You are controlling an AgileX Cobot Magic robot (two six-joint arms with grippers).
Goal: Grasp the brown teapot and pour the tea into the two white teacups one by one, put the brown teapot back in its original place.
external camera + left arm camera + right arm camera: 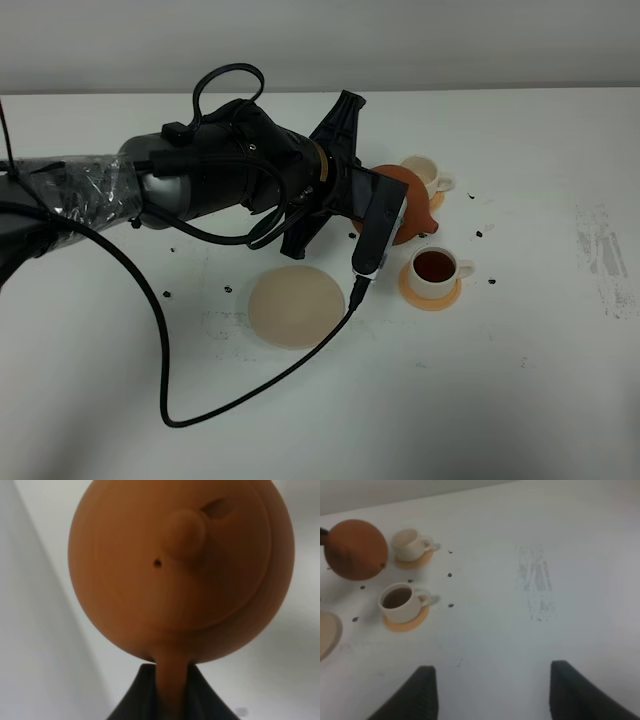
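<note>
We see the brown teapot (413, 203) raised; full white teacup (435, 268) at 5 o'clock, second teacup (421, 172) at 12, beige disc (297, 306) at 8.

The place reads as a robotics lab, not a home. A bare white bench (520, 400) meets a blank grey wall (420, 40) at 12 o'clock. A black robot arm (220, 170), partly wrapped in plastic film, trails a loose cable (163, 370) across the bench. A scuffed patch (605, 260) shows at 3 o'clock. The brown teapot (412, 205) and the two white teacups (434, 268) (420, 172) look like test props.
</note>
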